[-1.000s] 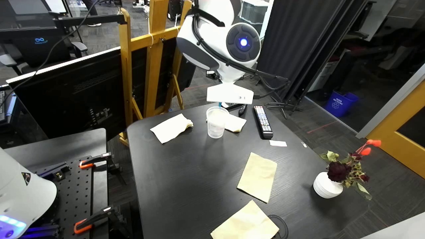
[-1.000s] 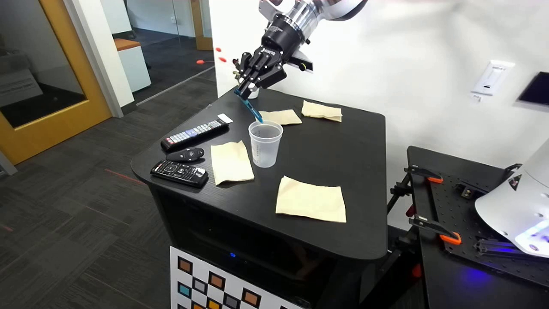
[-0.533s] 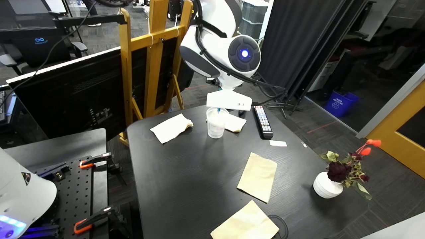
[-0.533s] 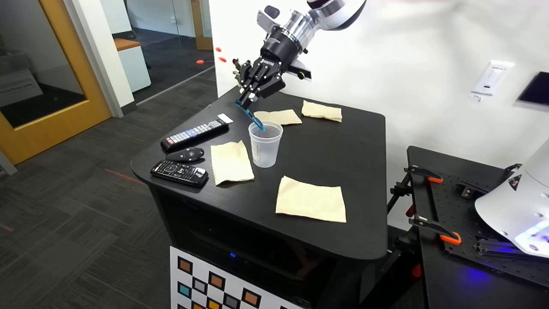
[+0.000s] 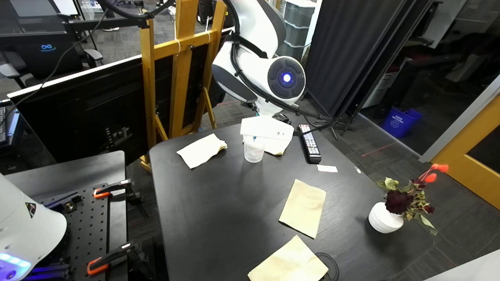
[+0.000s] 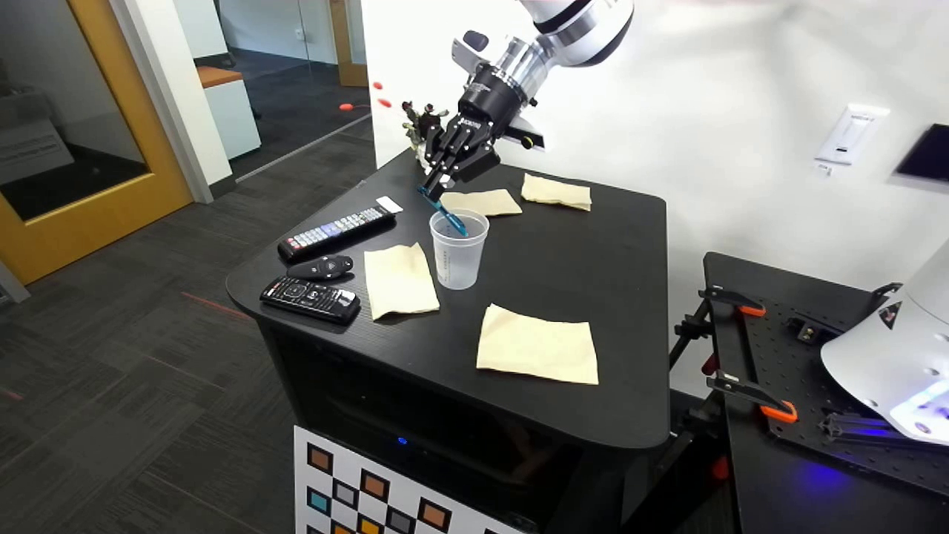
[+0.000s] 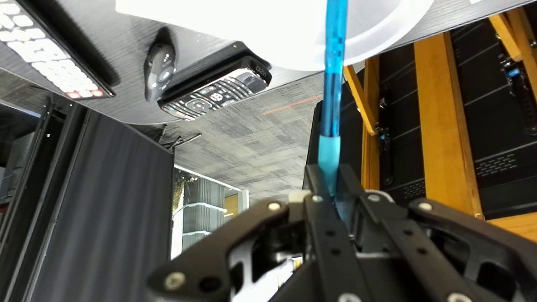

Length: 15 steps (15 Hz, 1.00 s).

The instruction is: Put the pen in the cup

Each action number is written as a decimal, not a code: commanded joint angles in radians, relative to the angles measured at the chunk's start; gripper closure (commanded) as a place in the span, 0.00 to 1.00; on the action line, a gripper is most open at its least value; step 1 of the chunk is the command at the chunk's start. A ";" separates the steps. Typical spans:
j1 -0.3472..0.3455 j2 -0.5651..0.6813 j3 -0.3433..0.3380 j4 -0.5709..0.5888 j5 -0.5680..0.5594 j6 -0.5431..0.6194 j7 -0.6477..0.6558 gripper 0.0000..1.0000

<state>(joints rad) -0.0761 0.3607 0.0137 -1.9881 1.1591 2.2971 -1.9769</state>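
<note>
Pinching gripper (image 7: 330,181): narrow, I clasp the pen (image 7: 333,88) by its end.
Pen: tilted, tip apparently within the cup (image 6: 457,265).
Cup: upright; I judge aiming done, lowering and release left.

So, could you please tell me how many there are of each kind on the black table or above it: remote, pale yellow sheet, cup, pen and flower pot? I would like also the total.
Remotes: 3
Pale yellow sheets: 4
Cup: 1
Pen: 1
Flower pot: 1
Total: 10
</note>
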 commanded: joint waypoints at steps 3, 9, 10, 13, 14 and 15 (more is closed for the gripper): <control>-0.018 -0.006 -0.002 -0.037 0.049 -0.003 -0.032 0.97; -0.016 -0.004 -0.008 -0.045 0.073 -0.004 -0.021 0.46; -0.017 -0.004 -0.009 -0.044 0.074 -0.006 -0.020 0.40; -0.018 -0.003 -0.010 -0.040 0.079 -0.010 -0.023 0.16; -0.018 -0.002 -0.010 -0.039 0.080 -0.011 -0.024 0.09; -0.018 -0.002 -0.010 -0.039 0.081 -0.010 -0.024 0.01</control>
<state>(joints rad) -0.0881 0.3655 0.0058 -2.0254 1.2111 2.2973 -1.9769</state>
